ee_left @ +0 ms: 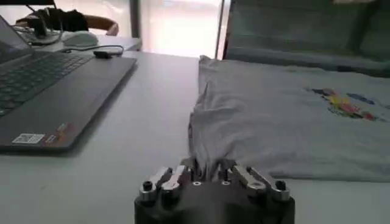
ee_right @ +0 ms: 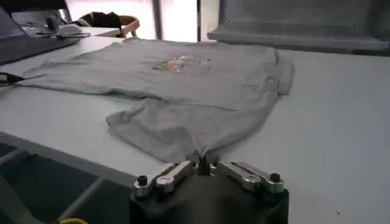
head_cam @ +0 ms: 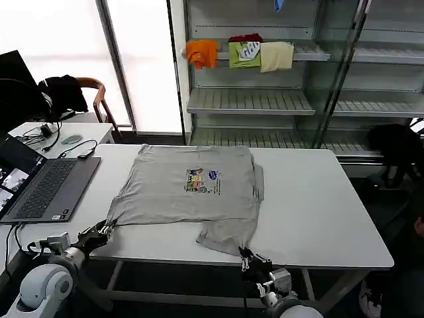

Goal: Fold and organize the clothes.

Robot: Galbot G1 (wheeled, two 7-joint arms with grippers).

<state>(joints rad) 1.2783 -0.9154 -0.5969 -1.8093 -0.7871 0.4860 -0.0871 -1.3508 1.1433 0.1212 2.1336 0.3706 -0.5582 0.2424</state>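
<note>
On the white table (head_cam: pixel 318 199) the T-shirt (head_cam: pixel 192 192) lies flat, stretching away from me, its near edge pinched at two corners by my left gripper (head_cam: pixel 106 230) and right gripper (head_cam: pixel 246 255).

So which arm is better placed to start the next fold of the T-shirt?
Probably the right. The right gripper is shut on the T-shirt at its loose near corner, which could lift back over the body. The left gripper is shut on the edge by the laptop, where the cloth lies flat.
</note>
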